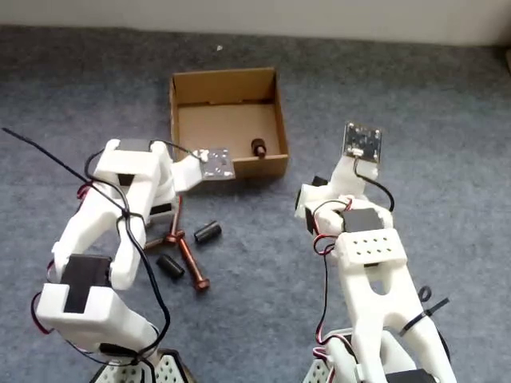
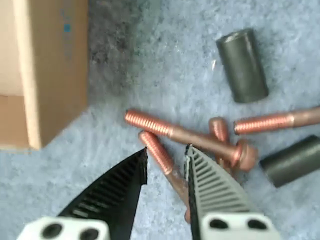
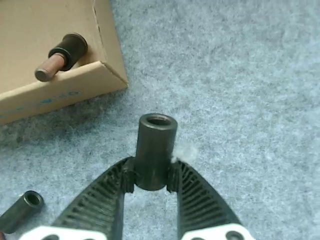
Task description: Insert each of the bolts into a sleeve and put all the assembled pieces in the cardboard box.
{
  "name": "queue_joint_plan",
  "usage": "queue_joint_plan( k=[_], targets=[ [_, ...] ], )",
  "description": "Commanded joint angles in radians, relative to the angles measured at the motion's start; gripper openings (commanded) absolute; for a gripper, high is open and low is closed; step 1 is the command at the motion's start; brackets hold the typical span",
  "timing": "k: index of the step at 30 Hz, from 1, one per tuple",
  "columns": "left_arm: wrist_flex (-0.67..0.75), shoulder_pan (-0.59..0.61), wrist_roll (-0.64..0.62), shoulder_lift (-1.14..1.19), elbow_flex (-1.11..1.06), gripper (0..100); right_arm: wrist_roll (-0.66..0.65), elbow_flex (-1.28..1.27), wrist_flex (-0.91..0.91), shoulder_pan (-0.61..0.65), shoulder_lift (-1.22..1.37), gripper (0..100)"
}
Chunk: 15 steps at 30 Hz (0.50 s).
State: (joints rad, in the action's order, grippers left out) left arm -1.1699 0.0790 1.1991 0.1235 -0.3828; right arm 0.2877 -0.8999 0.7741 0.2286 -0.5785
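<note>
Bolts (image 2: pixel 180 134): one assembled piece (image 3: pixel 62 55) boxed; rest loose beneath left gripper (image 2: pixel 167 152), piled together; right gripper (image 3: pixel 150 172) clamped on sleeve (image 3: pixel 156 145).

Soft, even daylight covers the grey surface (image 1: pixel 447 96) in the high view, bright but not harsh. Shadows under the white arm shells (image 1: pixel 128 169) are faint and loose-edged. The cardboard box (image 1: pixel 281 120) casts the darkest shade: a band along its near wall in the right wrist view and a dusky patch beside its wall in the left wrist view, so light seems to fall from above and beyond it. The copper bolts (image 2: pixel 170 132) glint on their threads. A lying sleeve (image 2: pixel 243 65) has a pale sheen along its side, and the upright sleeve (image 3: pixel 156 150) a thin lit rim.
</note>
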Motion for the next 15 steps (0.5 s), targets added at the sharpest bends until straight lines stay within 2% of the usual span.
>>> queue_joint_plan(
  k=[1, 4, 9, 12, 15],
  targets=[
    [-0.008, 0.082, 0.032, -0.050, 0.021, 16, -0.012, 0.005, -0.019, -0.008, -0.036, 0.5],
    [-0.014, 0.082, 0.032, -0.067, -0.015, 16, -0.012, 0.005, -0.019, -0.008, -0.036, 0.5],
    [-0.008, -0.021, 0.012, -0.117, -0.166, 15, -0.012, 0.005, -0.019, -0.008, -0.036, 0.5],
    [0.012, -0.111, -0.101, -0.183, -0.232, 15, -0.012, 0.005, -0.019, -0.008, -0.036, 0.5],
    [0.095, -0.205, -0.279, -0.242, -0.259, 15, -0.012, 0.005, -0.019, -0.008, -0.036, 0.5]
  ],
)
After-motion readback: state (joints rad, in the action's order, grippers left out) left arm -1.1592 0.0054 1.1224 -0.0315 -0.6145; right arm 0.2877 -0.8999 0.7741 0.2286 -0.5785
